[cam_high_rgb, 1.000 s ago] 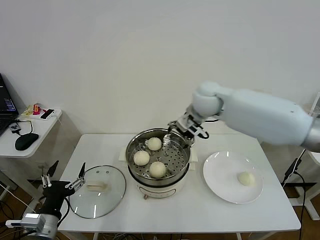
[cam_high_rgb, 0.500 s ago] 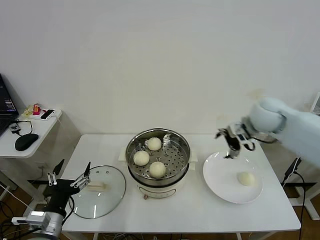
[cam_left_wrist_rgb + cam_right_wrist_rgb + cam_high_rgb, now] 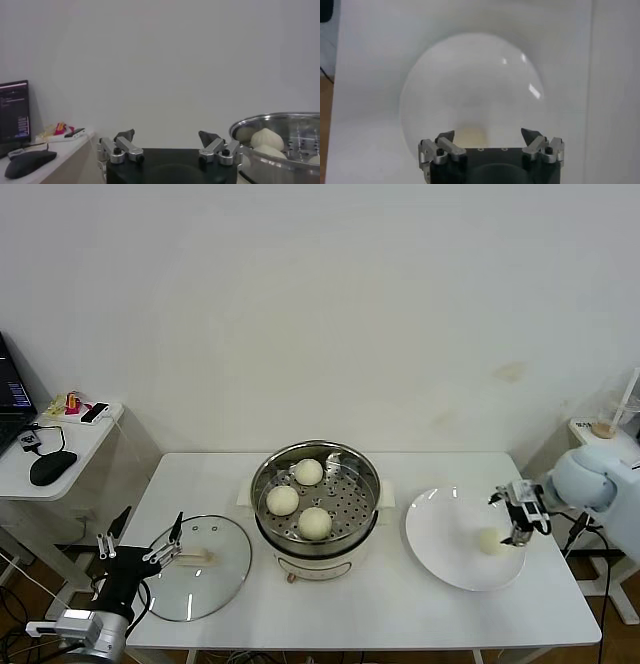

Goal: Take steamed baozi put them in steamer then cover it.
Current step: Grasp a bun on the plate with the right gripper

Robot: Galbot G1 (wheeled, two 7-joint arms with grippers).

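No readable labels anywhere. Right tool (image 3: 520, 517) hangs released over the last baozi (image 3: 489, 541) on the plate (image 3: 445, 559); left tool (image 3: 140, 544), spread wide, sits by the glass cover (image 3: 220, 569).

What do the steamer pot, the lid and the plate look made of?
Steamer: polished stainless steel, going by its mirror-like rim, on a cream base, likely plastic. Cover: clear glass, since the table shows through, with a metal rim. Plate: glossy white, probably ceramic.

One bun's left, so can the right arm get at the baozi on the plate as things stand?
Probably yes. The right gripper hangs open right beside the last baozi on the white plate, and nothing lies between them.
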